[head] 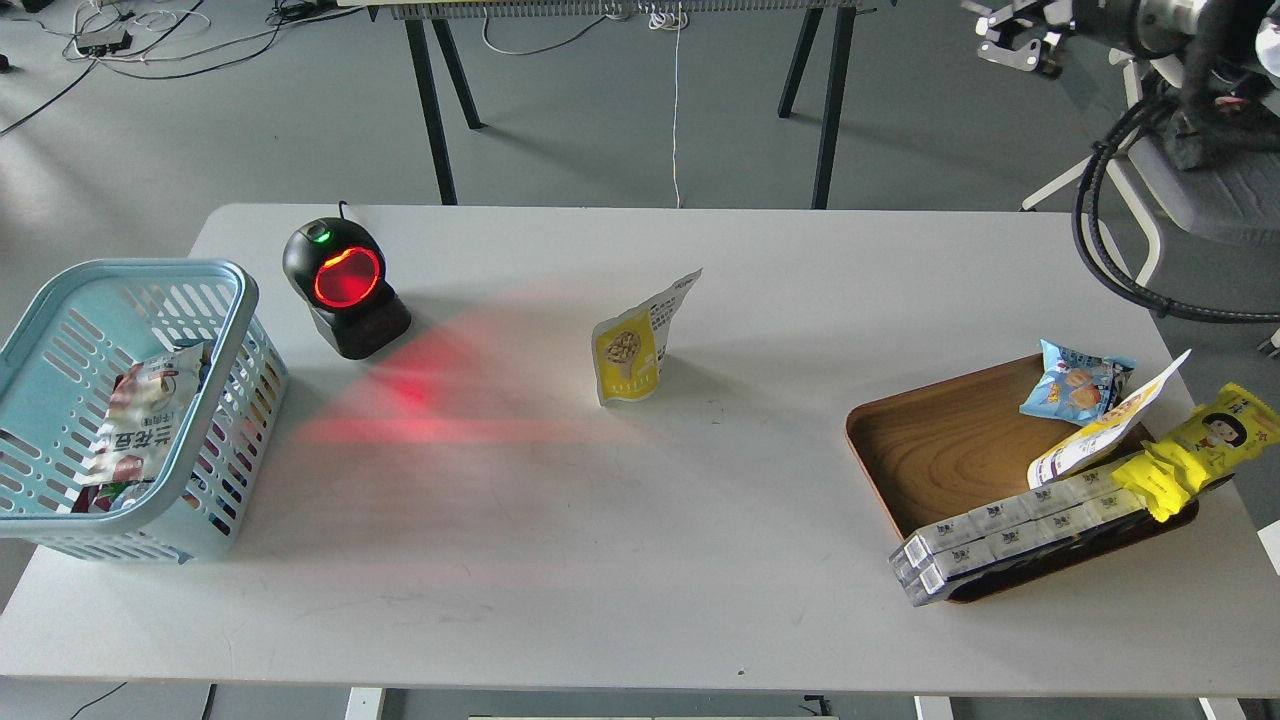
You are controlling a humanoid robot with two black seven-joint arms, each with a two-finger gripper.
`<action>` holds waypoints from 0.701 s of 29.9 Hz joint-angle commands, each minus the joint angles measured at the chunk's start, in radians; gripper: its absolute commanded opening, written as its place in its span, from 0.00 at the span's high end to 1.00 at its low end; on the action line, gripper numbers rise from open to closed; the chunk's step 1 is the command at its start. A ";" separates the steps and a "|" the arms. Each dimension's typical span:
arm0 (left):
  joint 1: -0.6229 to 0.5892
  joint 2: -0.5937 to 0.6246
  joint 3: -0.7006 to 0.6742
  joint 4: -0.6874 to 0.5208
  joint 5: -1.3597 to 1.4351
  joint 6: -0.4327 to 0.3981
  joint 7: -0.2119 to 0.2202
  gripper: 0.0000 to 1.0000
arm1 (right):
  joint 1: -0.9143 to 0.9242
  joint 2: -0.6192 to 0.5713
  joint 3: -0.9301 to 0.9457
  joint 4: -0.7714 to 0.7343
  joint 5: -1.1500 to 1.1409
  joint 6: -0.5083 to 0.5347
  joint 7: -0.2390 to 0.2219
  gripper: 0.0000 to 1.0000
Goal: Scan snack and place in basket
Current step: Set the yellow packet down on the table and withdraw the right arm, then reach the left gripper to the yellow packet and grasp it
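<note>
- While the scanner point(345, 287) glows red at the desk's point(640, 560) far-left side, the snack point(637, 345) stands mid-desk.
- Basket point(60, 300) sits at the left edge.
- Neither gripper is fully in view, so their grip cannot be told.

Snack point(640, 345): yellow lower part with round food print, white top with dark text. Basket point(215, 330): light blue, slotted sides; pack inside point(145, 420) white with red-brown and dark lettering. Scanner point(345, 290): black, glowing red window, small green light; red glow streaked across white table point(620, 560). Tray point(940, 440): brown wood grain. On tray: blue packet point(1075, 383), bright yellow wrapper point(1200, 450) with cartoon face, white-and-yellow pouch point(1105, 422), clear-grey pack row point(1010, 535) with small dark marks.
</note>
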 commanded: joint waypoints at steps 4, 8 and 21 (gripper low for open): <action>0.000 0.086 0.000 -0.107 0.390 -0.087 -0.001 0.00 | -0.204 0.014 0.217 -0.277 0.009 0.314 0.046 0.03; 0.005 0.034 0.013 -0.171 0.624 -0.134 -0.003 0.00 | -0.296 0.037 0.305 -0.313 0.011 0.383 0.049 0.03; -0.001 -0.338 0.217 -0.229 1.467 -0.165 -0.001 0.00 | -0.363 0.043 0.306 -0.320 0.001 0.383 0.055 0.03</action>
